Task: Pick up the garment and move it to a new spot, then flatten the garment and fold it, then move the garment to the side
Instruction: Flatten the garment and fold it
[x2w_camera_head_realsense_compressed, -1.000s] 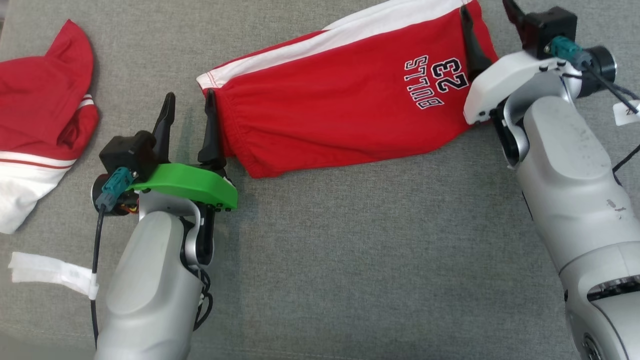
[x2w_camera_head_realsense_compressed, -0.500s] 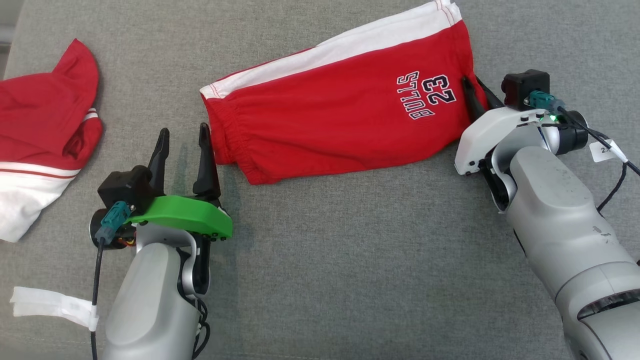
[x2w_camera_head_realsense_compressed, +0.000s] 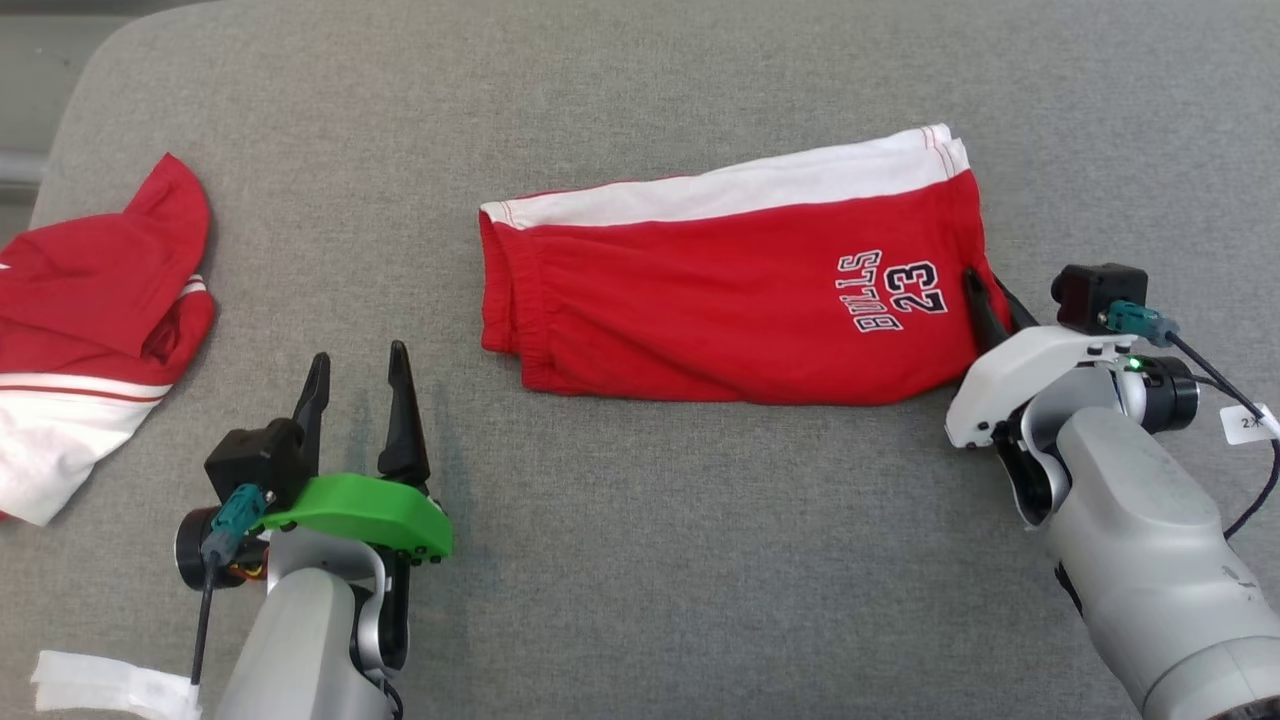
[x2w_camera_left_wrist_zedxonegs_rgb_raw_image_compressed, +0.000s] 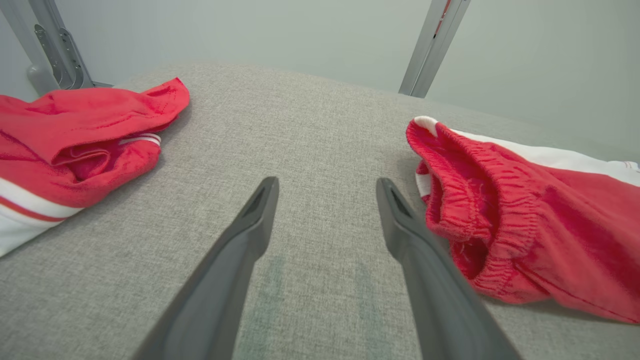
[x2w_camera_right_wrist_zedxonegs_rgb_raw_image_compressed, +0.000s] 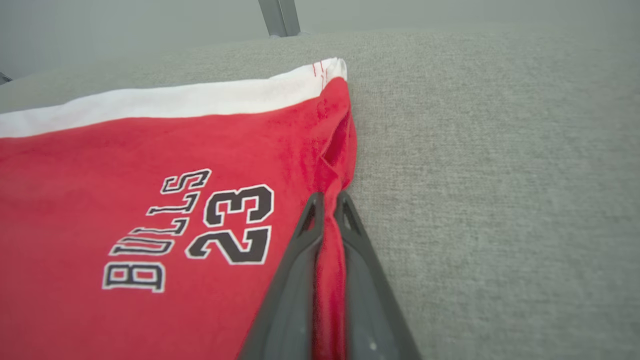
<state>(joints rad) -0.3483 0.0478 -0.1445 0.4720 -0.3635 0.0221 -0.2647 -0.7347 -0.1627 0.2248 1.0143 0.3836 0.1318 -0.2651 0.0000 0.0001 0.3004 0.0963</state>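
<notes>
The garment (x2w_camera_head_realsense_compressed: 720, 300) is a pair of red shorts with a white side stripe and "BULLS 23" print, lying folded lengthwise across the grey cushion. My right gripper (x2w_camera_head_realsense_compressed: 985, 290) is shut on its right hem; in the right wrist view a ridge of red cloth (x2w_camera_right_wrist_zedxonegs_rgb_raw_image_compressed: 330, 240) is pinched between the two dark fingers. My left gripper (x2w_camera_head_realsense_compressed: 360, 370) stands open, a little below and left of the elastic waistband (x2w_camera_left_wrist_zedxonegs_rgb_raw_image_compressed: 475, 210), touching nothing; the waistband lies just right of its right finger (x2w_camera_left_wrist_zedxonegs_rgb_raw_image_compressed: 415, 250).
A second red and white garment (x2w_camera_head_realsense_compressed: 90, 320) lies crumpled at the cushion's left edge. A white strip of tape or label (x2w_camera_head_realsense_compressed: 100, 685) sits at the lower left. Metal frame posts (x2w_camera_left_wrist_zedxonegs_rgb_raw_image_compressed: 432, 45) stand behind the cushion. Bare grey cushion (x2w_camera_head_realsense_compressed: 700, 560) stretches between my arms.
My right gripper has shut on the shorts' right hem and dragged them toward me. The left gripper has drawn back from the waistband, still open. The head view has shifted too.
</notes>
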